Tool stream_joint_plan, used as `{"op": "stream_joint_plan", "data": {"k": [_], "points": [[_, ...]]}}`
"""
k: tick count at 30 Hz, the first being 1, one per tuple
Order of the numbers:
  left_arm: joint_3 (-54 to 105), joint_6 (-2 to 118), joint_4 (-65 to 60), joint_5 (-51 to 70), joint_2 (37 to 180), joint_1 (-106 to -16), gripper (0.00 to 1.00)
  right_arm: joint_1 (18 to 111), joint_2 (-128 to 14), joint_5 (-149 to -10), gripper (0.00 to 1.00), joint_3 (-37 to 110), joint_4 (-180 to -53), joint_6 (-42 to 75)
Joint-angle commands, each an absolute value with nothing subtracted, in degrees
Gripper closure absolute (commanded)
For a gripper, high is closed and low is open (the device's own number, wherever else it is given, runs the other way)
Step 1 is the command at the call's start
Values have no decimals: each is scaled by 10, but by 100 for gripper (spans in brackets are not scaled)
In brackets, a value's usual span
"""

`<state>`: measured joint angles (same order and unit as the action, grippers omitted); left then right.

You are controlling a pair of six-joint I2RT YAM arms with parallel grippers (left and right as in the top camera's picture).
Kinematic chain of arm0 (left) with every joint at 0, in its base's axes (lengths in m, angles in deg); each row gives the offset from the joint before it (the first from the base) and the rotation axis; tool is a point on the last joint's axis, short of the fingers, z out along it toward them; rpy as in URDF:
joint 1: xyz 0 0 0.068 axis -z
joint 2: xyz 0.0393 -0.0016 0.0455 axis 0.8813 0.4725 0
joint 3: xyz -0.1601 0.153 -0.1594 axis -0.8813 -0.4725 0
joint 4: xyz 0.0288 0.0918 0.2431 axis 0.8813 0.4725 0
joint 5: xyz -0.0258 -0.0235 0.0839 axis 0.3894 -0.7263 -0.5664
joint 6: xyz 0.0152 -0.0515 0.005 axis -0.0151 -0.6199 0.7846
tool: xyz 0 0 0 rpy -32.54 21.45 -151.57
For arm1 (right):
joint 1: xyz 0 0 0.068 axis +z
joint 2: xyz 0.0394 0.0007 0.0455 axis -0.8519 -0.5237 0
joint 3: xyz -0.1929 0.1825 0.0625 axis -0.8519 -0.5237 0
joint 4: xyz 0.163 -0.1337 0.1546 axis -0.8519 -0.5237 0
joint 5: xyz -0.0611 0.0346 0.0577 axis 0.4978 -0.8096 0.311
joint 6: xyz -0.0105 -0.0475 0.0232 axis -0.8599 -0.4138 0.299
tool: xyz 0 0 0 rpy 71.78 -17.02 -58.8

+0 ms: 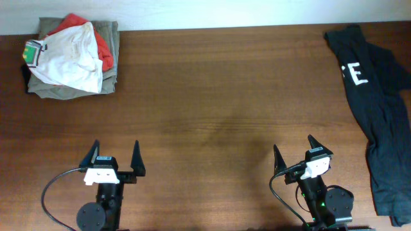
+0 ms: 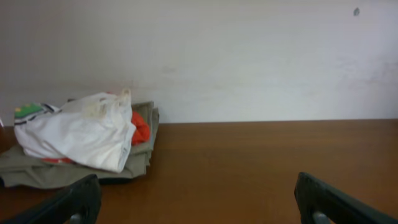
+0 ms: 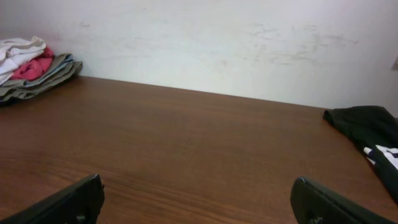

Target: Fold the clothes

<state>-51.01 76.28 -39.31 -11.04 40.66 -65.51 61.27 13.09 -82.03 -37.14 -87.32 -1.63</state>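
Observation:
A white T-shirt (image 1: 67, 58) with a green neck label lies folded on top of a pile at the table's far left corner; it also shows in the left wrist view (image 2: 81, 132) and the right wrist view (image 3: 17, 51). A black shirt with white lettering (image 1: 376, 96) lies crumpled along the right edge, partly seen in the right wrist view (image 3: 367, 134). My left gripper (image 1: 116, 157) (image 2: 196, 202) is open and empty near the front edge. My right gripper (image 1: 297, 153) (image 3: 199, 199) is open and empty near the front edge.
Under the white T-shirt lie a red garment (image 1: 103, 48) and an olive-grey folded garment (image 1: 74, 90). A white wall (image 2: 249, 56) runs along the back of the wooden table (image 1: 212, 109).

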Motion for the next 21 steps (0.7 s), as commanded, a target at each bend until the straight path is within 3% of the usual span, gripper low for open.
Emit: {"op": "stream_joint_plan", "data": {"k": [1,5,21], "points": [[-541,755,-388,-150,374,-653,1,617,135,-819,1,-374,-877,-16],[-541,755,-315,-183,374,-652,1,617,135,-819,1,-374,-877,-16],[-541,755,-314,-183,374,-652,1,617,135,-819,1,-374,-877,-16]]}}
